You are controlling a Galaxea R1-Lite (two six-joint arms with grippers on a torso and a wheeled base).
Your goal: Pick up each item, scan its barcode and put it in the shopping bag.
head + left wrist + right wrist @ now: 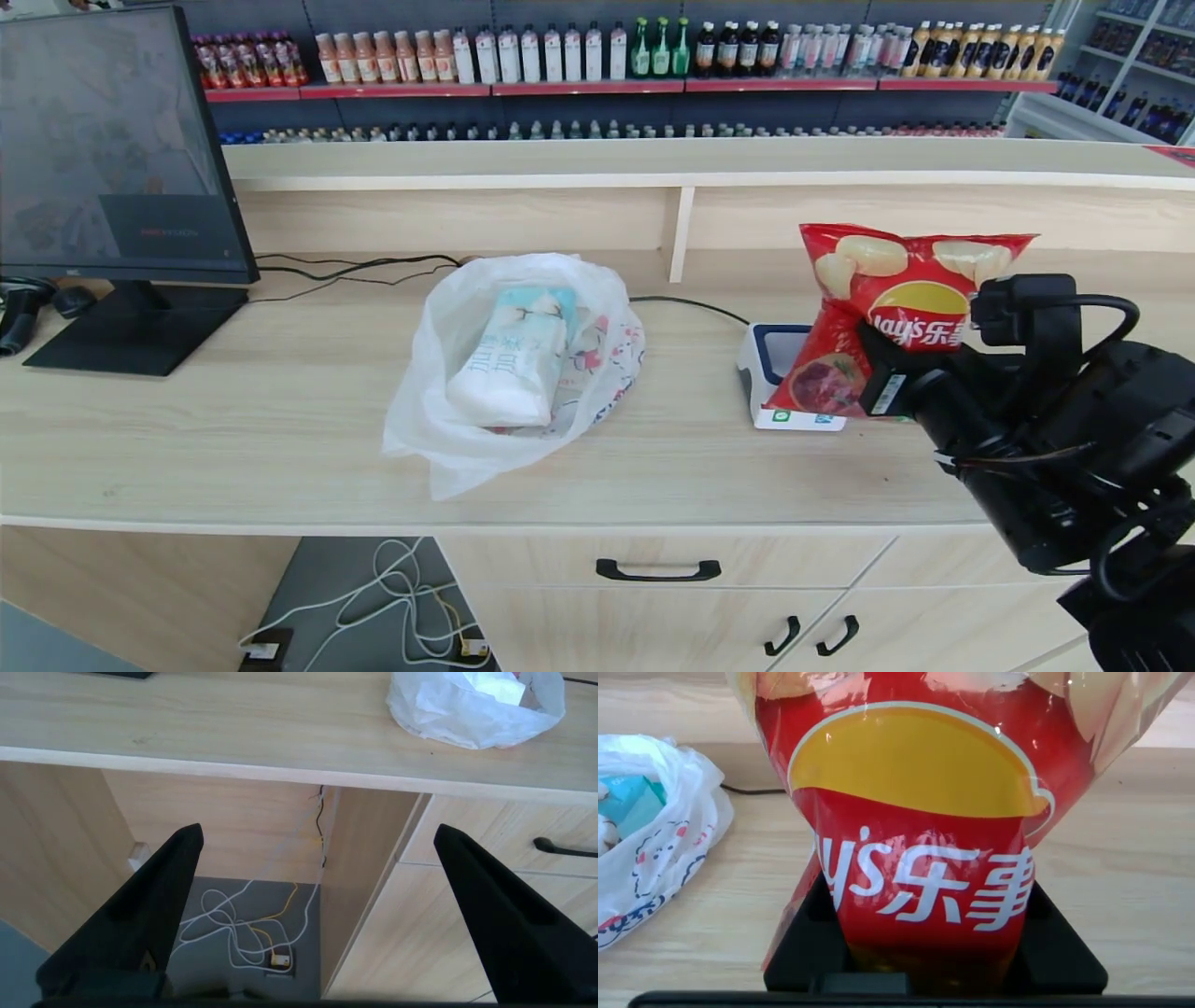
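right hand clamped on red foil chip bag, upright over white barcode scanner on wooden worktop. left hand wide open, empty. white plastic shopping bag near scanner.

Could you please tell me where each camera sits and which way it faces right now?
Head view: on the head, facing forward and down at the counter; right gripper holds the chip bag by the scanner.
Left wrist view: low before the counter, facing its edge and floor cables; left gripper open.
Right wrist view: close behind the chip bag, facing the counter.
Shared: shopping bag, in all three.
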